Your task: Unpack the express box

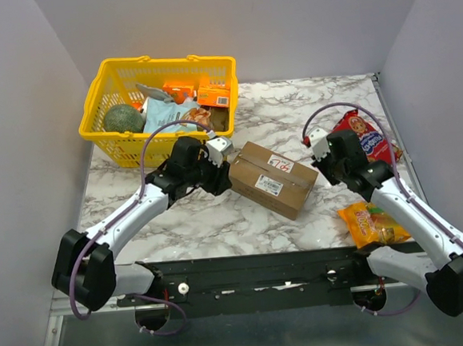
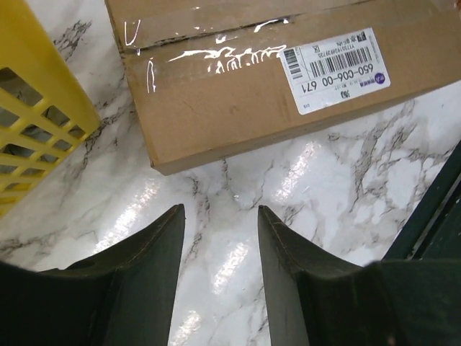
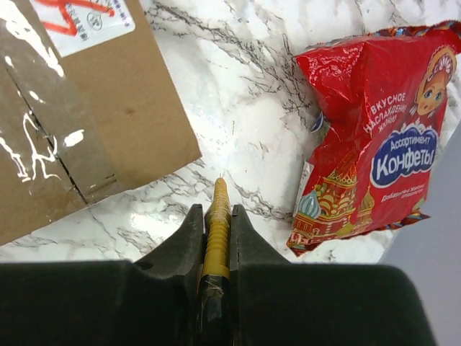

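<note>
One express box (image 1: 274, 178): lies flat at the middle of the counter (image 1: 211, 219), taped seam and white labels facing up, flaps shut.
Left gripper (image 2: 220, 216): jaws apart with nothing between them, over bare marble just beside the box's left end.
Right gripper (image 3: 217, 216): clamped on a thin yellow ridged stick (image 3: 218, 191), whose tip is over marble near the box's right corner.
Red candy bag (image 3: 374, 130): near the counter's right edge.
Yellow basket (image 1: 98, 111): far-left corner, holding goods.
</note>
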You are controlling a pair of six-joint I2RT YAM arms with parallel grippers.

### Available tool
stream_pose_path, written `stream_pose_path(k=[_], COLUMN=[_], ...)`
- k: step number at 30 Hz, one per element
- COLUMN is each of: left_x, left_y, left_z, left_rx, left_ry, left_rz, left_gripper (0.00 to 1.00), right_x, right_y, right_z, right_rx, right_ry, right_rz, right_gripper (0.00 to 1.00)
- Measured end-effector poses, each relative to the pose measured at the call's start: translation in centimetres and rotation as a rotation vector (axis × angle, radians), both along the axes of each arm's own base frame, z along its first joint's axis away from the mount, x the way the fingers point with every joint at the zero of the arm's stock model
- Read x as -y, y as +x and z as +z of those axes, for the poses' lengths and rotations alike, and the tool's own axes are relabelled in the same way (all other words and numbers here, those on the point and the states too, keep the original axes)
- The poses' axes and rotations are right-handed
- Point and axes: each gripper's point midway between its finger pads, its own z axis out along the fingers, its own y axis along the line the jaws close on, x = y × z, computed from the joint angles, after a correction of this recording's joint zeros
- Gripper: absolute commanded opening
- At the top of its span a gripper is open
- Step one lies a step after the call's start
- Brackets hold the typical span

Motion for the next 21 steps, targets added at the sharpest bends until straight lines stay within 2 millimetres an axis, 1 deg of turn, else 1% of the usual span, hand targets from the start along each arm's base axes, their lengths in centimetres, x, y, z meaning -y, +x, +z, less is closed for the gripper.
stream_pose_path(k=[3, 5, 7, 10, 15, 19, 21], left_x=[0.3, 0.5, 0.9, 1.5, 2.2, 2.4, 2.3], left_y=[0.3, 0.6, 0.8, 1.3, 2.3, 2.8, 2.9], left_z=[-0.6, -1.4, -2.3, -2.8, -2.3, -2.6, -2.8], left_rx=[-0.067, -0.109, -0.15, -0.174, -0.166, -0.154, -0.15], left_ry=[-0.03, -0.039, -0.048, -0.065, -0.085, -0.081, -0.077], left_rz=[0.059, 0.084, 0.104, 0.116, 0.113, 0.108, 0.105], left_gripper=[0.54, 0.54, 0.55, 0.55, 0.55, 0.56, 0.56], right_x=[0.5, 0.6, 0.5, 0.1, -0.5, -0.9, -1.2], right_y=[0.3, 0.4, 0.3, 0.0, 0.1, 0.6, 0.9], right_z=[0.7, 1.0, 1.0, 0.8, -0.3, -1.7, -2.0], right_rx=[-0.004, -0.005, -0.013, -0.032, -0.08, -0.135, -0.153], right_ry=[0.068, 0.11, 0.135, 0.165, 0.172, 0.161, 0.162], right_rz=[-0.063, -0.091, -0.102, -0.105, -0.087, -0.084, -0.078], right_gripper=[0.0, 0.0, 0.0, 0.0, 0.0, 0.01, 0.0])
